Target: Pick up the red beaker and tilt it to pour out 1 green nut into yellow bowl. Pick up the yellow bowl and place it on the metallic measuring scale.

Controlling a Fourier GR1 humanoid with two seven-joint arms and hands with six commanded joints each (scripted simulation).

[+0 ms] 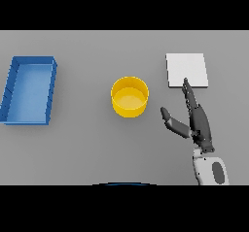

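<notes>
Yellow bowl [129,97] sits mid-tabletop [87,148], between a blue tray [29,90] and the pale square scale [187,70]. Right hand [197,119] lies open, fingers straight, holding nothing, fingertips by the scale's near edge.

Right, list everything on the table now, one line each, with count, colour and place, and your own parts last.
Open rectangular tray: one, blue, far left of the table.
Round yellow bowl: one, yellow, centre, standing upright; no nut is visible inside.
Flat square metallic measuring scale: one, pale grey, back right.
Red beaker: none in view.
Right hand: one, dark, fingers straight, right of the bowl, fingertips over the scale's near edge.
Left hand: not in view.
</notes>
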